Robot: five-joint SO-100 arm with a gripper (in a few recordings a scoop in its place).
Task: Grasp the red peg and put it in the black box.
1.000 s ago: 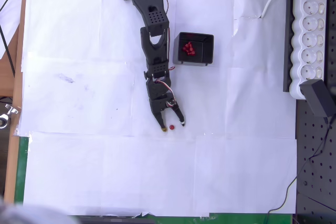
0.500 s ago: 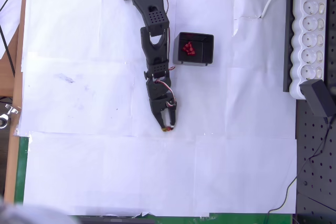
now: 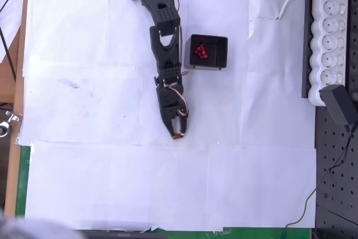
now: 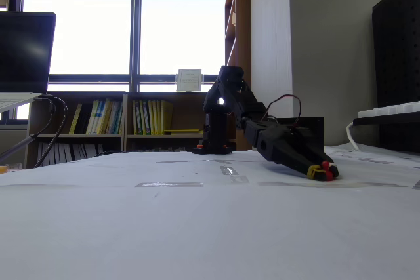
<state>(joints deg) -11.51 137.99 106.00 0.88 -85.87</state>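
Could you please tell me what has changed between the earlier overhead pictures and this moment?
The gripper was open around the red peg on the paper a second ago; its jaws have since closed on the peg, which now sits pinched at the fingertips. The arm itself barely shifted. The black box with its clump of red pegs and the power strip stayed put.

You have one small square black plastic box (image 3: 206, 52) holding one clump of dark-red pegs (image 3: 201, 53), too tightly bunched to count. One tiny red peg (image 3: 177, 136) lies apart, plus one long white power strip (image 3: 330, 37).
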